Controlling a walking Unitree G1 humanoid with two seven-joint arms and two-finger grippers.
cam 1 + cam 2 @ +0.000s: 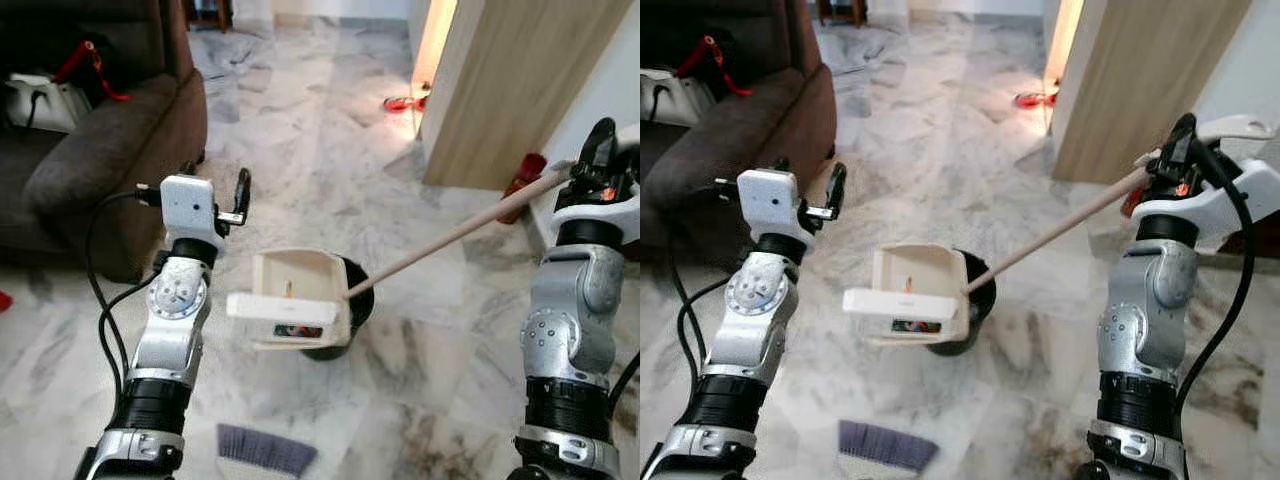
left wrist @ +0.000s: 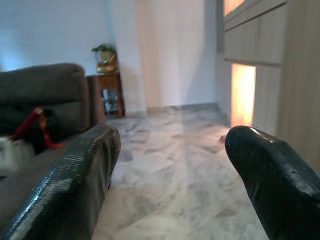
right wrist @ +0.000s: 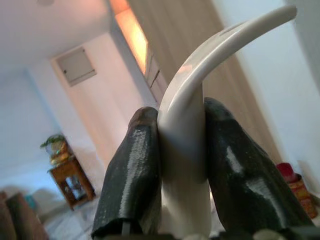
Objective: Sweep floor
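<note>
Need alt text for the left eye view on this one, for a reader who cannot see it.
The right pincer grips the handle end of a long-handled cream dustpan, which hangs tilted over the marble floor. The left pincer is raised, open and empty, beside a dark sofa. Broom bristles show at the bottom edge.

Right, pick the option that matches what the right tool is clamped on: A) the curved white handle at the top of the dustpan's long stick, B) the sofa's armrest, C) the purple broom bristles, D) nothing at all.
A: the right tool has both black fingers pressed against the curved white handle, and the long stick runs from it down to the dustpan over the marble floor.
</note>
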